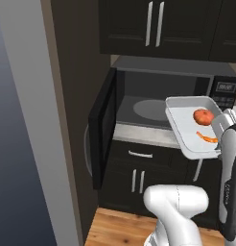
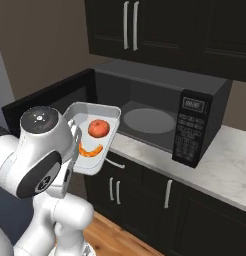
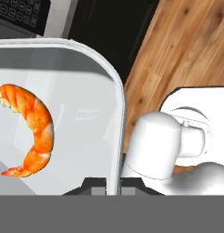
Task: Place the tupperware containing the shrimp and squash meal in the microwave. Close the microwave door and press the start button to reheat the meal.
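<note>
Held aloft by its rim in the narrowly clamped tool [image 3: 113, 184], shallow translucent white tupperware [image 1: 187, 126] just outside the open black box microwave [image 2: 160, 115]; placing, door-closing, starting all pending.

Setting: home kitchen. Evidence: dark wall cabinets [image 2: 160, 35] with silver bar handles; base cabinets [image 2: 145, 195] below; pale marbled worktop [image 2: 230, 175]; black microwave [image 2: 195, 127], door [image 1: 103, 129] open; wood plank floor [image 1: 120, 228].

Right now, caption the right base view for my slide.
End effector holds the tupperware with shrimp and squash before the open microwave.
</note>
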